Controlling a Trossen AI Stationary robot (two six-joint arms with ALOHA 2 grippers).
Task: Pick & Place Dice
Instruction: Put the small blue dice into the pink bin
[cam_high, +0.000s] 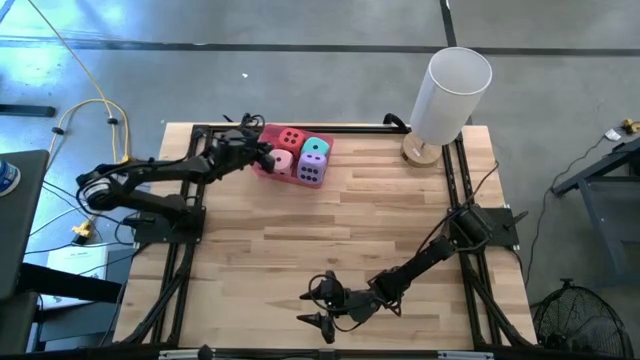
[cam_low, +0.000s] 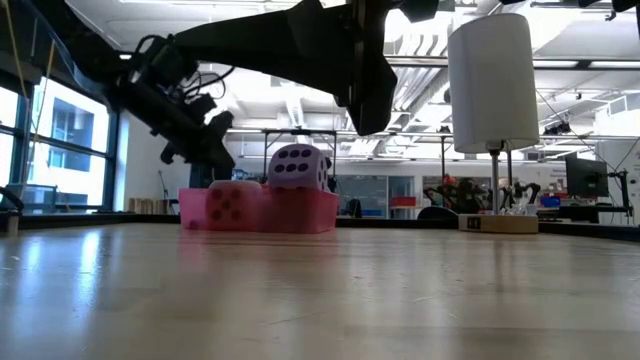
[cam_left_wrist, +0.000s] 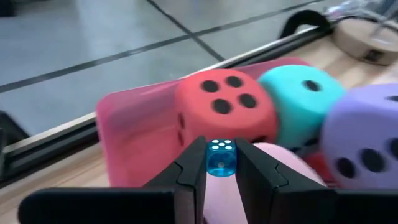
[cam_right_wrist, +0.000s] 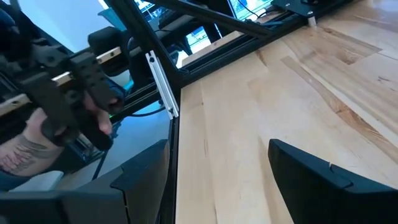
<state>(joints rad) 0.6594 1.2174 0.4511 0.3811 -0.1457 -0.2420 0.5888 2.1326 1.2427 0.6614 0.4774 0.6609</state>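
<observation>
A pink tray (cam_high: 268, 166) stands at the table's far left-centre. It holds a red die (cam_high: 292, 138), a teal die (cam_high: 317, 148), a pink die (cam_high: 281, 160) and a purple die (cam_high: 311, 171), all soft with dark pips. My left gripper (cam_high: 264, 158) reaches over the tray's left end, shut on a tiny clear-blue die (cam_left_wrist: 221, 157) with white pips. The tiny die hangs just above the pink die (cam_left_wrist: 273, 177), in front of the red die (cam_left_wrist: 224, 106). My right gripper (cam_high: 325, 308) waits open near the table's front edge, with nothing between its fingers (cam_right_wrist: 323, 174). My left gripper pinches the tiny blue die by two opposite side faces (cam_left_wrist: 209, 163) between its two fingers (cam_left_wrist: 193, 171). The fingers come from the table's left, slanting slightly down. The die is lifted clear over the tray, a white-pipped face up.
A tall white cylinder (cam_high: 452, 92) on a round wooden base (cam_high: 420, 150) stands at the table's far right corner. A dark frame rail (cam_high: 340, 127) runs along the far edge just behind the tray. Bare wood (cam_high: 330, 235) lies between the tray and my right gripper.
</observation>
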